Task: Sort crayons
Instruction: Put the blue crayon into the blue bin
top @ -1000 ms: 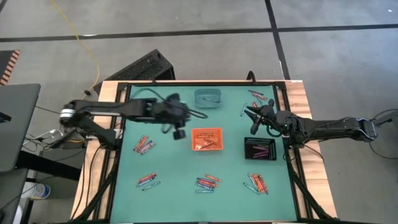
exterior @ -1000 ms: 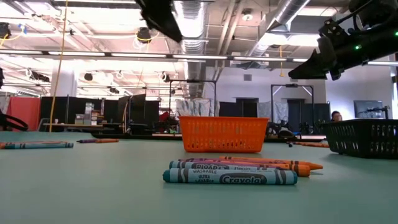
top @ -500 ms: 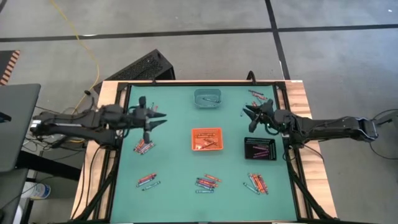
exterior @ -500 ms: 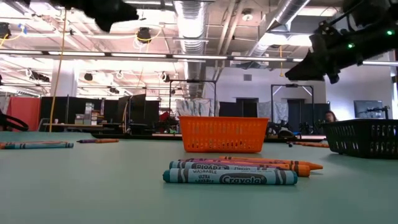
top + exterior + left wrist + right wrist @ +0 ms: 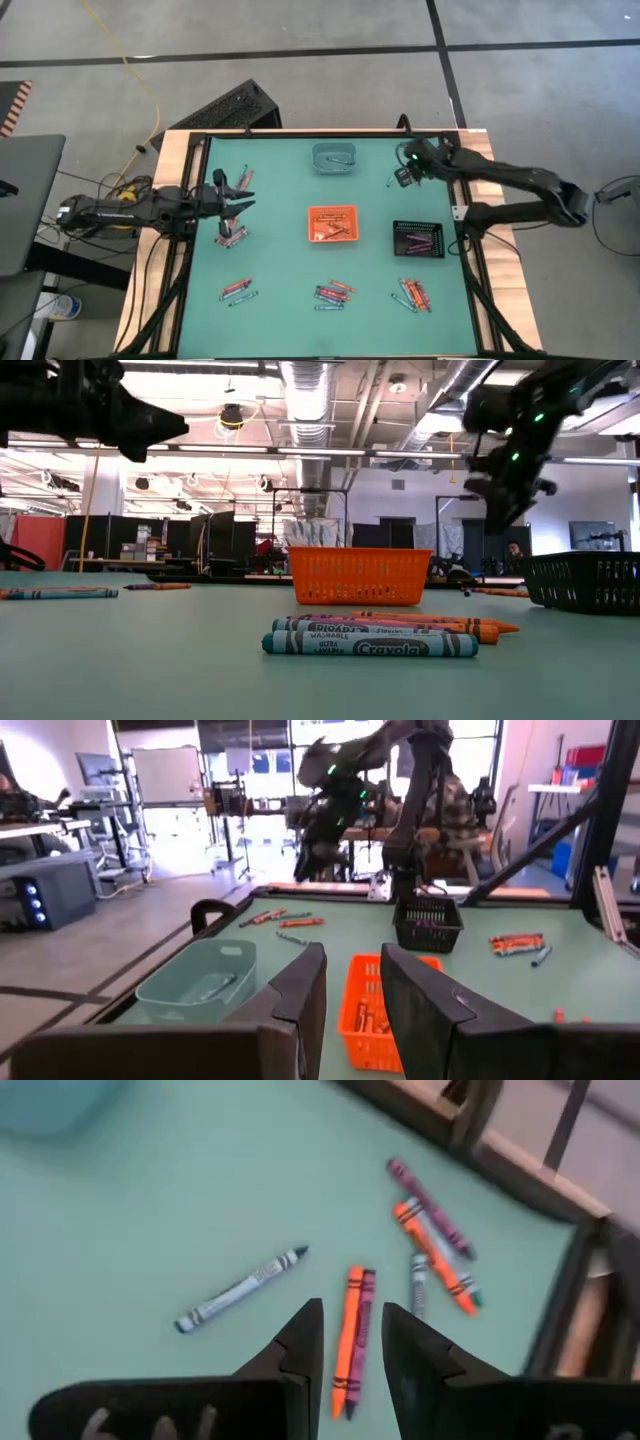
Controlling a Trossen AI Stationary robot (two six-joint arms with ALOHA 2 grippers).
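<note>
Above far-right crayons (image 5: 351, 1342); right hand (image 5: 348, 1342) slightly open; holding nothing

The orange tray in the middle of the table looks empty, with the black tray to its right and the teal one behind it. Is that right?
Not quite: the orange tray is not empty. The high view shows a few crayons lying inside it. The black tray does sit to its right, and the teal tray lies beyond it.
</note>
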